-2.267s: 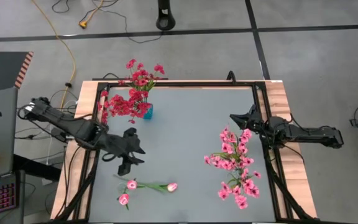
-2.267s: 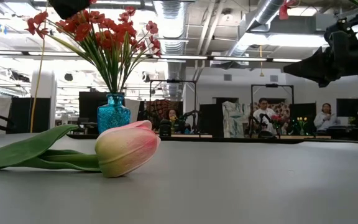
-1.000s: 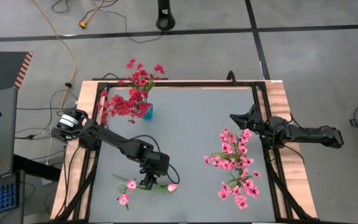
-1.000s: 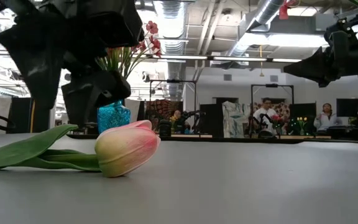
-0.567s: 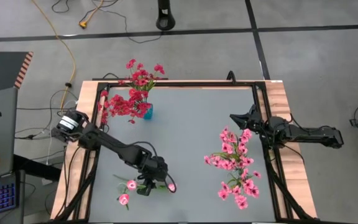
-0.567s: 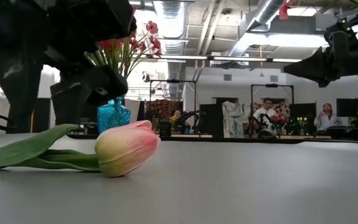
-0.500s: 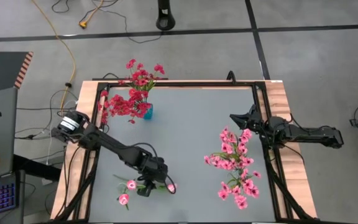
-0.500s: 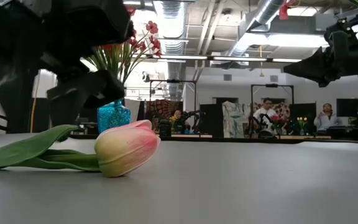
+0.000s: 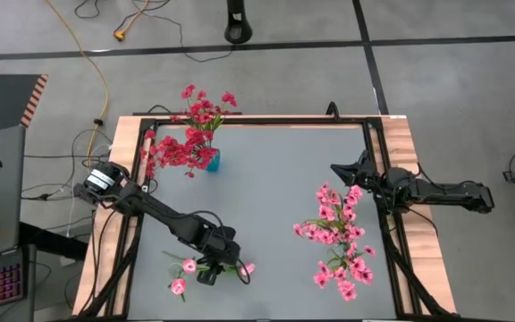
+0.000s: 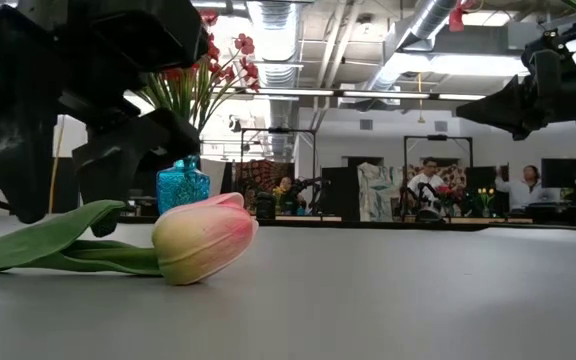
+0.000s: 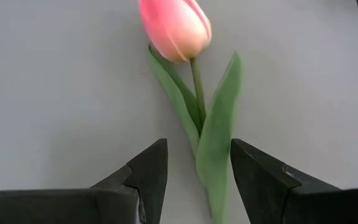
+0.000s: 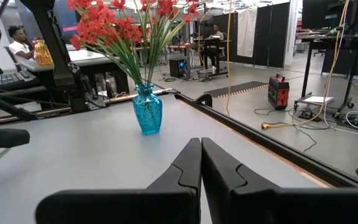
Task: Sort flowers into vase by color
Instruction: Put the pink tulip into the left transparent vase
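Note:
A pale pink tulip (image 11: 176, 28) with green stem and leaves lies flat on the grey table near its near-left part; its bud also shows in the low view (image 10: 205, 238). My left gripper (image 11: 197, 155) is open and low over it (image 9: 213, 266), fingers standing on either side of the stem and leaves. Two more tulip buds (image 9: 183, 275) lie just left of it. Pink sprigs (image 9: 338, 237) lie on the table's right part. The blue vase (image 9: 211, 161) with red flowers stands far left. My right gripper (image 12: 201, 149) is shut at the right edge (image 9: 336, 168).
The black frame (image 9: 375, 134) runs round the table top. The vase's red flowers (image 9: 186, 134) spread over the far-left corner. Bare grey table (image 9: 275, 179) lies between vase, tulips and pink sprigs. People sit in the room beyond the table (image 10: 428, 185).
My left gripper has moved toward the near edge and down over the tulip, ending with its fingers either side of the stem and leaves. The tulip has stayed where it was. My right arm has kept still.

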Available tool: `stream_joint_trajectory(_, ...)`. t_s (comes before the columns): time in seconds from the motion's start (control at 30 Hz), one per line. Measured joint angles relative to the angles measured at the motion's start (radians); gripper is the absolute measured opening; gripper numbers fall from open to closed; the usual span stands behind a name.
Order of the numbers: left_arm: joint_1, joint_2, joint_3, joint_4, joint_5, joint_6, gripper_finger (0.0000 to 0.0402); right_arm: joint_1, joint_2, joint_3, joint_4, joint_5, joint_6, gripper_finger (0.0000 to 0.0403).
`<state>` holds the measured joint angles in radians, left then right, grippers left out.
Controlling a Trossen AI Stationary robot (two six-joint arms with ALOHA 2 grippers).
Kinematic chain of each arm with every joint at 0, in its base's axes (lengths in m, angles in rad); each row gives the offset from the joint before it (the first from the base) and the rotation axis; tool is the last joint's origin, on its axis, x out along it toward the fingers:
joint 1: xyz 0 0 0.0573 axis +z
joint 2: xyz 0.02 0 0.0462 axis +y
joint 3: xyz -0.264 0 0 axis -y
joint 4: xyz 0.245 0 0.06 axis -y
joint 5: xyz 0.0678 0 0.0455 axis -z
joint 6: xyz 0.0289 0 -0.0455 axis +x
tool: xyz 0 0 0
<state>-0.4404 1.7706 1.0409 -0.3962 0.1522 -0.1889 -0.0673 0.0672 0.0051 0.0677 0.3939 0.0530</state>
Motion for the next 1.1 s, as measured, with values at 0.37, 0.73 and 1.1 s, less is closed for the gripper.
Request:
stream_joint_trajectory(0.37,-0.032,0.048,-0.001,0.008,-0.038,0.001,0.0162,0.0,0.0,0.0,0.0,0.0,-0.001,0.0038)
stream_joint_trajectory(0.73,-0.032,0.06,0.001,0.003,-0.084,0.002,0.011,0.0,0.0,0.0,0.0,0.0,0.0,0.0038)
stream_joint_trajectory(1.1,-0.031,0.056,0.0,-0.002,-0.125,0.002,0.0006,0.0,0.0,0.0,0.0,0.0,0.0,0.0038)
